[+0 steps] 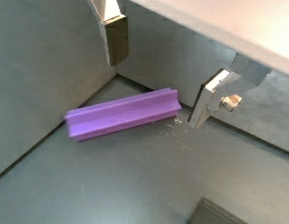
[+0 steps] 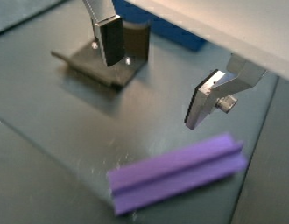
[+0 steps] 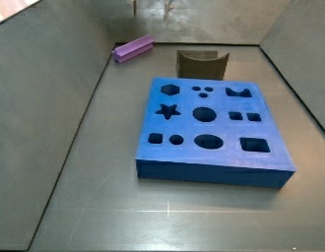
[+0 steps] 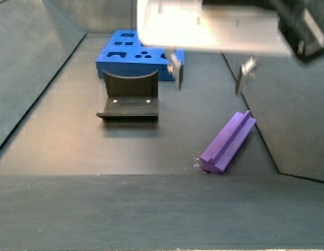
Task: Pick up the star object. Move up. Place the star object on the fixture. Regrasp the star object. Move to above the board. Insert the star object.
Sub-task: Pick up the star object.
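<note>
The star object (image 1: 123, 115) is a light purple prism lying flat on the grey floor, close to where the floor meets a wall. It also shows in both side views (image 3: 134, 47) (image 4: 228, 142). My gripper (image 1: 158, 92) hangs open above it, with nothing between the silver fingers (image 1: 207, 101). In a side view the gripper (image 4: 205, 78) is above and slightly behind the star object (image 2: 179, 173). The dark fixture (image 4: 130, 99) (image 3: 200, 63) stands between the prism and the blue board (image 3: 212, 130). One finger (image 2: 109, 45) partly hides the fixture (image 2: 79, 63).
Grey walls (image 3: 73, 89) enclose the floor on all sides, and the star object lies near a corner seam (image 1: 77, 109). The board (image 4: 132, 54) has dark cut-out holes, among them a star hole (image 3: 165, 111).
</note>
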Robot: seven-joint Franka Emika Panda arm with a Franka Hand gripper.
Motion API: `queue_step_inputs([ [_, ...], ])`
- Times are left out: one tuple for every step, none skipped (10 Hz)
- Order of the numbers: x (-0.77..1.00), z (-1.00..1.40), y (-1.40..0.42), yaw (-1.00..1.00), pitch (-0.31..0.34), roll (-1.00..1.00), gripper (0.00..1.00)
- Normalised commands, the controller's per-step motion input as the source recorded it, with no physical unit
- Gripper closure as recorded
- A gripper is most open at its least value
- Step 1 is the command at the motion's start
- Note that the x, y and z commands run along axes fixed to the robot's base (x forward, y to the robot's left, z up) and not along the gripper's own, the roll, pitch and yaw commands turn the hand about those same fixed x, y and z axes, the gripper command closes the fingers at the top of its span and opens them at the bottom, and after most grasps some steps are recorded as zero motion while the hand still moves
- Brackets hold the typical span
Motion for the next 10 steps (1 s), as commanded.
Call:
queue_step_inputs([
  [-0.33,-1.0,0.35,-0.58,0.0,-0.08,0.0],
  [-0.63,-0.95,0.21,-0.6,-0.007,-0.14,0.0],
  [-0.59,-0.74,0.08,-0.61,-0.116,-0.21,0.0],
  [-0.41,-0.51,0.04,-0.52,-0.171,-0.31,0.0],
  [-0.38,-0.45,0.0,-0.51,-0.187,-0.34,0.0],
  [-0.21,-0.39,0.05,-0.37,-0.196,-0.37,0.0],
  [-0.02,-0.39,0.13,-0.27,-0.189,-0.37,0.0],
  [0.0,-0.45,0.21,-0.2,-0.157,-0.35,0.0],
  [0.0,-0.49,0.24,-0.19,-0.136,-0.33,0.0],
  [0.0,-0.54,0.27,-0.2,-0.134,-0.3,0.0],
])
